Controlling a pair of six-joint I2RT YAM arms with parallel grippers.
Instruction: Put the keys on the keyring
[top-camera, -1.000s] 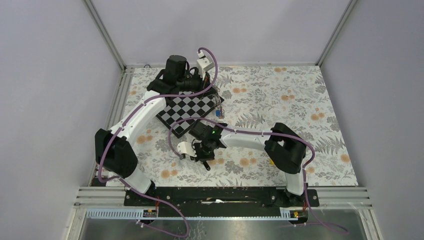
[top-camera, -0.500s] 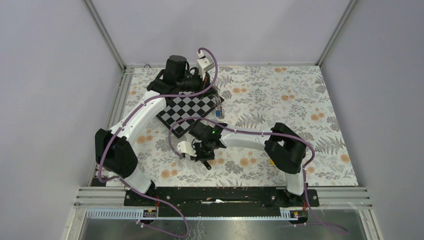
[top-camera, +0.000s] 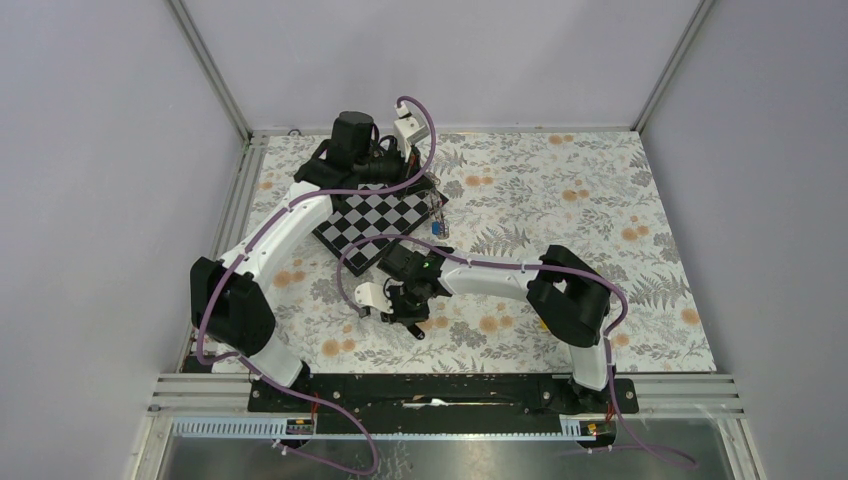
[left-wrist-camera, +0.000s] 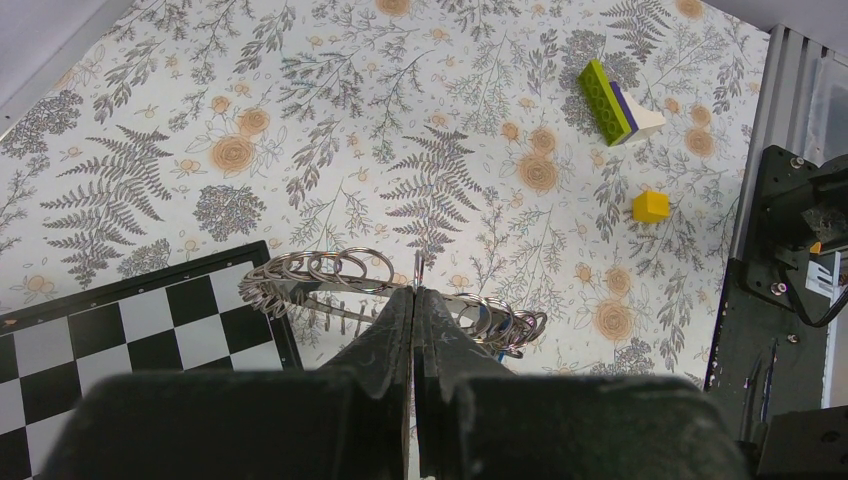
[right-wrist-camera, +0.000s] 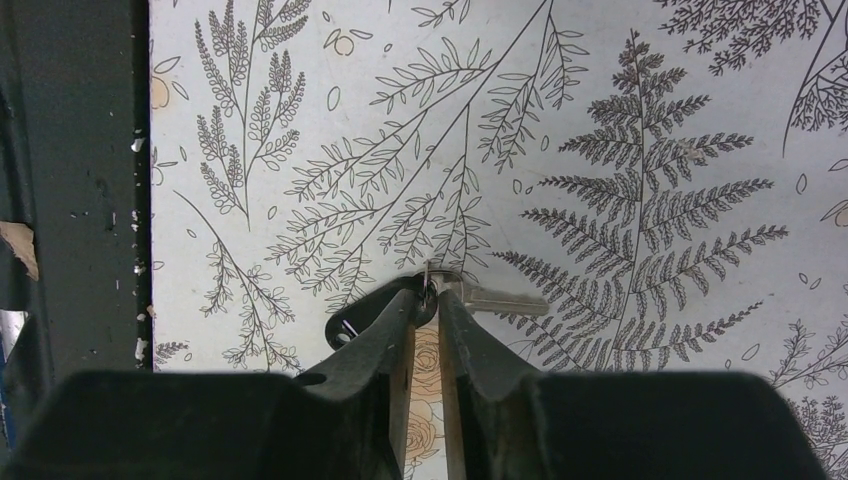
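L gripper (left-wrist-camera: 413, 300) is pinched shut, fingers together, on the flexible grey-silver coiled-metal keyring (left-wrist-camera: 320, 270). It grips approx. mid-length, so coils fan out to either side of its tips. The ring is held up off the surface, w/ the black-and-white chessboard (left-wrist-camera: 120, 340) below and off to one side of the gripper. That's prob. so the loop hangs free & can be reached from the side. A small bright blue key (top-camera: 437, 229) shows right under that gripper in the overhead view. It looks to dangle from the ring, but it's too small to be sure.

R gripper (right-wrist-camera: 428, 300) is well apart from the L one, nearer the arm bases, and is slightly open around the small black key (right-wrist-camera: 345, 322). The black head pokes out one side of its tips, the thin silver blade (right-wrist-camera: 505, 300) out the other, w/ a tiny wire loop right at the tips. Having the tips at the neck leaves both ends exposed, which should be handy for threading. The key sits low over the white floral tablecloth (right-wrist-camera: 620, 150); can't tell if it's touching or just clear.

My guess is the black key next needs carrying over to the ring. That means fine alignment, and it could easily slip.
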